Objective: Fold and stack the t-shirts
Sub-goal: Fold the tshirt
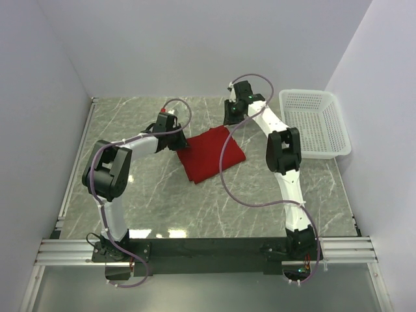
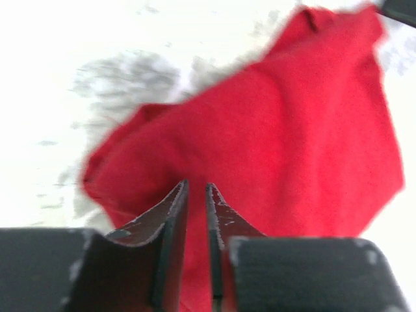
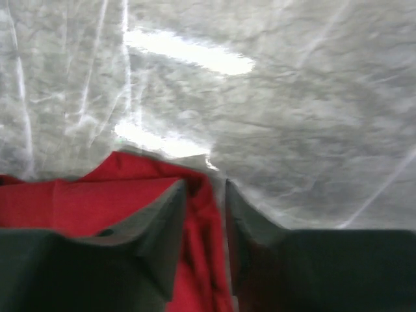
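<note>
The red t-shirt [image 1: 211, 156] lay on the surface [image 1: 195, 208] as a partly folded, lopsided rectangle, well apart from the white basket [image 1: 340, 133]. The left end effector [image 2: 197, 193] sat at the shirt edge farthest from the basket, its fingers pressed almost together with red cloth visible through the slit, opening just above that edge and no longer holding it. The right end effector [image 3: 203, 188] was opening just over the shirt's back corner, with no cloth held between its narrowly parted fingers.

The step looked like letting go of the laid-down fold and backing away. To do it well, both arms would need to open enough to free the cloth and draw back gently so the fold stayed in place. Neither should pull away until its fingers were clear of the cloth, or the packet would skew.
</note>
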Tool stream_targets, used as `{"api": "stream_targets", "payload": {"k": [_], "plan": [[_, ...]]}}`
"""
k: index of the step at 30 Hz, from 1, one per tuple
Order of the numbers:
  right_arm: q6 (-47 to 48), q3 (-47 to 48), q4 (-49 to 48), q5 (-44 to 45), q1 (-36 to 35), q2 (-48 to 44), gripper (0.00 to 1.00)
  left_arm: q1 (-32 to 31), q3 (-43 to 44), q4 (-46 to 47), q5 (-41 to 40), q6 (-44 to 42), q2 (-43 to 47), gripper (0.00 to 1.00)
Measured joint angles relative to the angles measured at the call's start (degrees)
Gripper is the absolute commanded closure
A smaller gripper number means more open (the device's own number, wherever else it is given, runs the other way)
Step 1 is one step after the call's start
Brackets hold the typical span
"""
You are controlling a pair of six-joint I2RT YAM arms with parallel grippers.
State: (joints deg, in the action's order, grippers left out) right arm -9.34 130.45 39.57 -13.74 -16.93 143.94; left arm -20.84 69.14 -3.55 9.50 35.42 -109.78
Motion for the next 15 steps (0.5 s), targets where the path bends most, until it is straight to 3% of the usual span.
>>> {"api": "stream_targets", "payload": {"k": [1,5,12,14,15], "plan": [[0.39,-0.07,-0.07,-0.2,0.35,0.0,0.52,0.04,0.2,-0.55,-1.05,-0.07,0.0,0.69],[4.5,-4.48,-1.14,-1.9,2.16,-2.56,0.41,0.72,1.77,-3.43,-5.31,0.26,0.02,0.68],[14.14,-17.11,-0.98,-8.55,3.74,-14.29,0.39,3.23,0.55,-4.44,-7.74,0.83,0.81,0.64],[17.16,-19.91,-0.59,-11.1,3.67,-18.08,0.37,3.82,-0.59,-4.44,-8.44,0.66,2.16,0.61],[18.84,-21.4,-0.46,-12.31,3.67,-20.04,0.37,3.93,-1.29,-4.46,-9.25,0.59,3.23,0.55]]}}
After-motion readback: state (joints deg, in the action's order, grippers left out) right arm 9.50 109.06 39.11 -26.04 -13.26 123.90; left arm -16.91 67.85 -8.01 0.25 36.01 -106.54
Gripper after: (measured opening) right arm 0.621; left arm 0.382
